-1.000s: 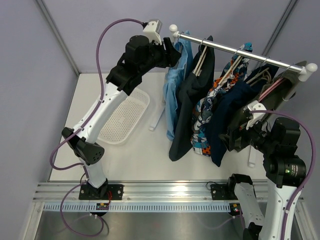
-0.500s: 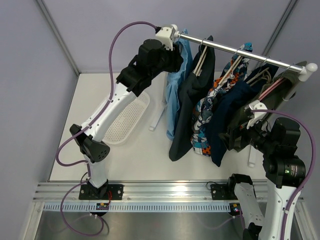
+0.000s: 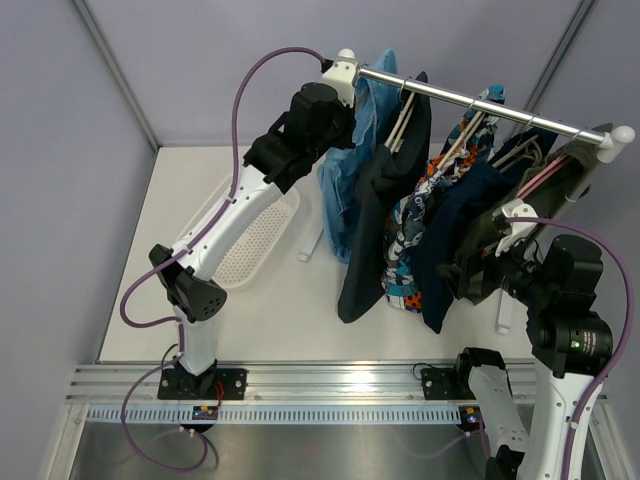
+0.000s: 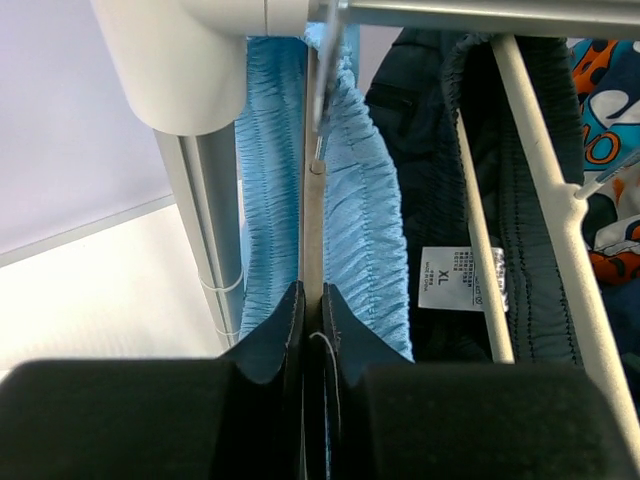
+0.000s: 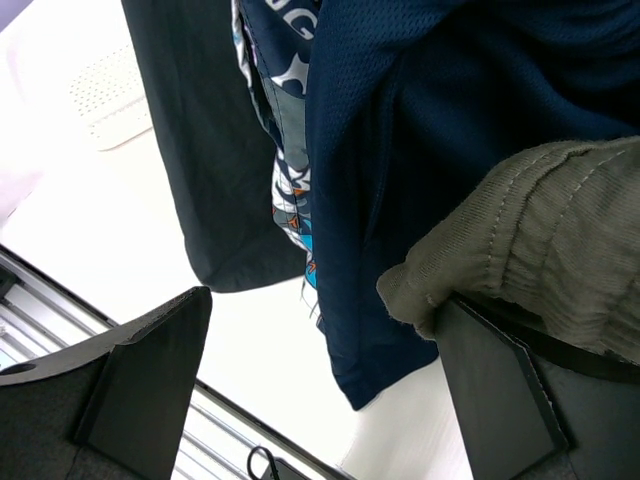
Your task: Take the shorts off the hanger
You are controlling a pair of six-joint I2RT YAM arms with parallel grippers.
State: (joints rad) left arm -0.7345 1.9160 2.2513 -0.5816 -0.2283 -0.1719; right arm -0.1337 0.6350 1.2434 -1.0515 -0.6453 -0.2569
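Noted white perforated plastic tray (image 3: 250, 235) lying on pale worktop (image 3: 180, 180) at far left, well apart from the clothes. Found left end effector (image 4: 312, 292) raised to left end of silver metal rail (image 3: 480, 100), fingers pressed almost together on thin beige hanger (image 4: 312, 230) seen edge-on; cannot tell about blue cloth being pinched in too. Located light blue shirred cloth shorts (image 4: 365, 220) draped over that hanger, first garment on the rail, waistband bulging to either side of the fingers. Judged main hazard: pulling with grip on hanger rather than cloth likely to lift metal hook (image 4: 322, 90) off rail and bring hanger and shorts away together, or to knock the lot against white rail-end fitting (image 4: 190, 60) just beside; elastic snagging on hanger arm likely to drag neighbours along. Next right, noted larger dark navy-black shorts (image 4: 420, 130) on pale rod hanger (image 4: 478, 230), touching the blue pair, so liable to be tugged with it. Read "XL" on white sewn-in label (image 4: 460, 278) inside their waistband; smaller print beneath too fine to read, no brand legible anywhere. Further right, logged patterned orange, blue and white shorts (image 3: 410, 235), then navy mesh shorts (image 5: 420, 150). At far right, found right end effector (image 5: 325, 300) with fingers wide apart, gripping nothing, olive-grey ribbed cloth (image 5: 540, 230) resting against one finger; judged a snag risk on any lift from there.
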